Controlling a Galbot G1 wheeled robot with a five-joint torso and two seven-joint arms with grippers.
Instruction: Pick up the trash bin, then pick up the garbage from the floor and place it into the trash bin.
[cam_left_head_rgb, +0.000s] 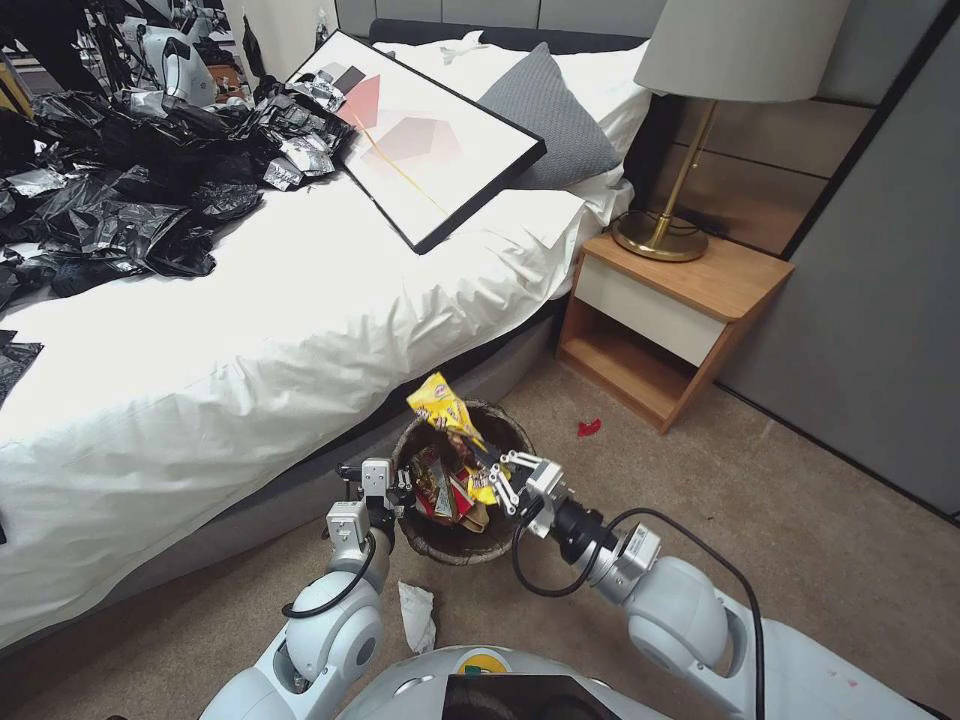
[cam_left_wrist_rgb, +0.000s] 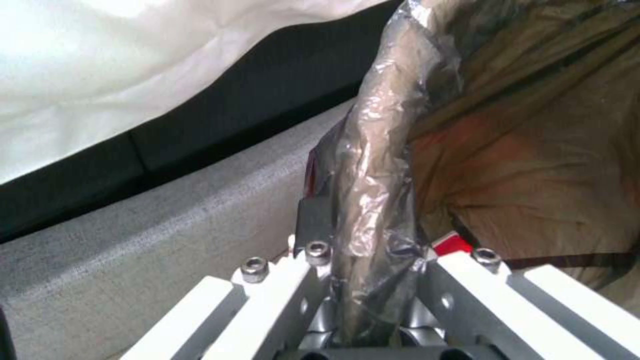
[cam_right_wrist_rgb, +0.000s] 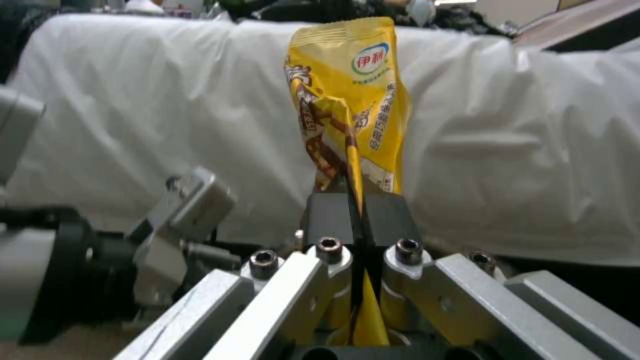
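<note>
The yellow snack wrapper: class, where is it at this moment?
In the head view the yellow snack wrapper stands upright over the bag-lined trash bin, pinched in the right gripper, beside the bed; the left gripper clamps the bin's rim.

the trash bin's (cam_left_head_rgb: 470, 530) brown wall shows through its clear bag, and its bottom is covered by wrappers. the lower end of the yellow snack wrapper (cam_right_wrist_rgb: 360, 100) is lost between the clamped right gripper (cam_right_wrist_rgb: 359, 220) pads. the lamp (cam_left_head_rgb: 740, 50) is cut off by the head view's top edge.
</note>
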